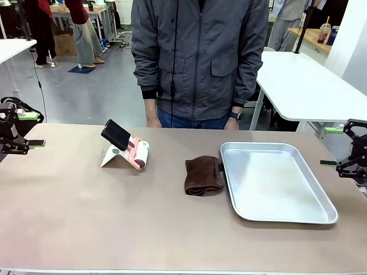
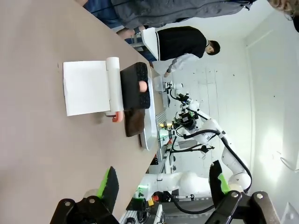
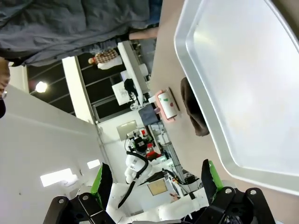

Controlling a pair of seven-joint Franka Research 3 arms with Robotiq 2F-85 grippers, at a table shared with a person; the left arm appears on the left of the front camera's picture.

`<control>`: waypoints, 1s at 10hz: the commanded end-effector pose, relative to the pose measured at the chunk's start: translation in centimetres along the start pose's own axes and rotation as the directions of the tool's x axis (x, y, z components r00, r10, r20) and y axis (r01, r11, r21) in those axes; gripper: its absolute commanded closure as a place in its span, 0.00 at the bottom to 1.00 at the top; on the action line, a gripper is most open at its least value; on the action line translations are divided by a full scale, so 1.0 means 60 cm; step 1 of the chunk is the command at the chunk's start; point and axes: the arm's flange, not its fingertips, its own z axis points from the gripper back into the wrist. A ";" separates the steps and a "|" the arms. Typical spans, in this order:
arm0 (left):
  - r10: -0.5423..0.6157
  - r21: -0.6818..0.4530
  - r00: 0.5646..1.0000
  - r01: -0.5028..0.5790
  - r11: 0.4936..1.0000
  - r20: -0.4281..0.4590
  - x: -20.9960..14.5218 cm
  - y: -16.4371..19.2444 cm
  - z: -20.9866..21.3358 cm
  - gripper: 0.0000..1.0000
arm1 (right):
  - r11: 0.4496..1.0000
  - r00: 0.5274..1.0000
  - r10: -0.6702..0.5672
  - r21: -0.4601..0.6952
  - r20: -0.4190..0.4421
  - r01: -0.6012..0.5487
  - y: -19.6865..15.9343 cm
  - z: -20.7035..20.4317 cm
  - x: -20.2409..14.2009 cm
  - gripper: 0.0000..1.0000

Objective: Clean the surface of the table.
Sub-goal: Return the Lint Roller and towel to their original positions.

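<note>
Front view: no readable brand or print anywhere. The lint roller (image 1: 137, 153) has a pink handle and a white roll w/ dark marks near one end, too small to read. It lies on the table (image 1: 86, 212), left of centre, w/ a peeled white sheet (image 1: 112, 156) beside it and a black block (image 1: 116, 135) leaning on its upper end. A folded brown cloth (image 1: 203, 175) sits mid-table, touching the left rim of the silver tray (image 1: 275, 220), which takes up the right half.

Table itself: taupe-brown top w/ pale edge, spans the whole width of the pic. A person in a grey jacket (image 1: 200, 57) stands at the far edge, hands down by the table edge.

Left gripper (image 1: 27, 129) is at the far left edge, above the table, jaws spread wide, nothing between them, touching nothing. Right gripper (image 1: 332, 146) is at the far right edge beyond the tray, jaws also wide apart, nothing between them.

Left wrist view: green-padded fingers (image 2: 108, 185) spread wide, nothing held; roller (image 2: 113, 86), white sheet (image 2: 84, 87), black block (image 2: 135, 86) and cloth (image 2: 134, 122) well ahead on the table (image 2: 46, 154).

Right wrist view: fingers (image 3: 211, 177) wide apart, holding nothing; tray (image 3: 243, 84) close ahead, cloth (image 3: 192, 112) just beside its rim, roller (image 3: 167, 105) farther off. A tiny red-green spot shows on the roll, not legible.
</note>
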 end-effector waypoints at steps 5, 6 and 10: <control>-0.001 0.018 1.000 0.001 1.000 -0.016 0.001 0.002 -0.009 0.00 | 1.000 1.000 0.010 0.006 -0.001 -0.010 0.031 0.008 -0.015 0.00; -0.001 0.018 1.000 0.001 1.000 -0.016 0.001 0.002 -0.009 0.00 | 1.000 1.000 0.010 0.006 -0.001 -0.010 0.031 0.008 -0.015 0.00; -0.001 0.018 1.000 0.001 1.000 -0.016 0.001 0.002 -0.009 0.00 | 1.000 1.000 0.010 0.006 -0.001 -0.010 0.031 0.008 -0.015 0.00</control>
